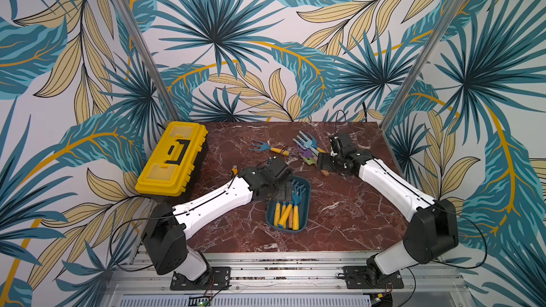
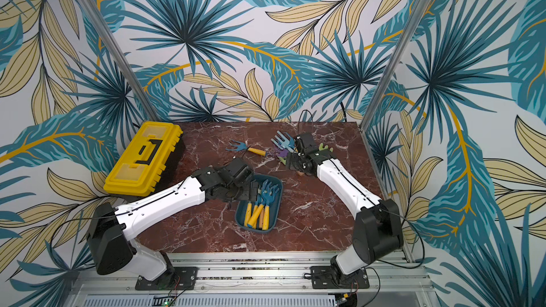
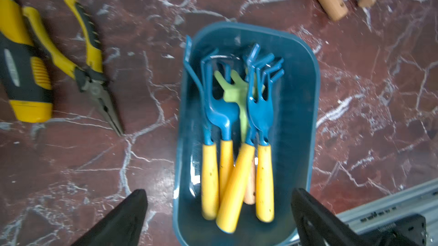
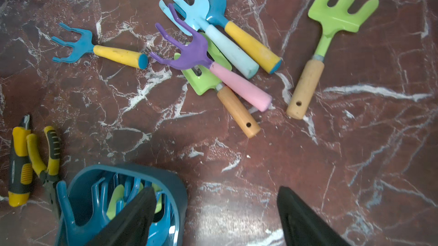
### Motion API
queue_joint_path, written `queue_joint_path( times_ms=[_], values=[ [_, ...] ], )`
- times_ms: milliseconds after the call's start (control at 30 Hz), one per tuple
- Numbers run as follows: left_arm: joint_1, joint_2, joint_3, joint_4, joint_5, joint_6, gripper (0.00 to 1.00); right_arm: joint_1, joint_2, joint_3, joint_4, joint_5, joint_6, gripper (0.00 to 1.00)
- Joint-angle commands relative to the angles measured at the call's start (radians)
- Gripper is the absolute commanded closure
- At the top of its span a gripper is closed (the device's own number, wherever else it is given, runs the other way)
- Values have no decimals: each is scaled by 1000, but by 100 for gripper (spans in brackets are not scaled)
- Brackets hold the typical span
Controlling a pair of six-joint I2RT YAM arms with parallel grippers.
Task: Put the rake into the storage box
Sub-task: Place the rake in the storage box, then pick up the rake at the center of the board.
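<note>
Rakes (image 3: 222,112) in rounded plastic storage box (image 3: 297,114)

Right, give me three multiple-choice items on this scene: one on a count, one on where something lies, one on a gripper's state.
1. How many yellow handles show inside the storage box?
A. two
B. four
C. six

2. Where does the purple rake lie?
A. inside the storage box
B. on the table, among other rakes
C. hanging over the table's edge

3. How is the left gripper?
A. open, holding nothing
B. shut on a rake handle
C. shut, empty

Answers:
1 B, four lie side by side in the left wrist view.
2 B, the right wrist view shows it in the pile on the table.
3 A, its fingers stand wide apart above the box.
</note>
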Motion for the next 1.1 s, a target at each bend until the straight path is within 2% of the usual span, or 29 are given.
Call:
queue_joint_path(
  times_ms=[0, 167, 300, 533, 867, 1067],
  values=[
    [79, -43, -49, 63, -7, 85, 0, -22, 90, 101, -95, -32, -76, 17],
    [213, -86, -104, 137, 41, 118, 0, -65, 222, 256, -177, 1, -68, 18],
    [267, -89, -115, 152, 81, 141, 0, -147, 259, 266, -183, 32, 11, 21],
    [304, -93, -154, 236, 85, 157, 0, -242, 286, 232, -187, 174, 84, 22],
    [327, -98, -238, 485, 72, 209, 0, -289, 434, 310, -224, 128, 192, 32],
    [327, -141, -363, 651, 65, 211, 0, -300, 519, 382, -240, 111, 227, 36]
  ],
)
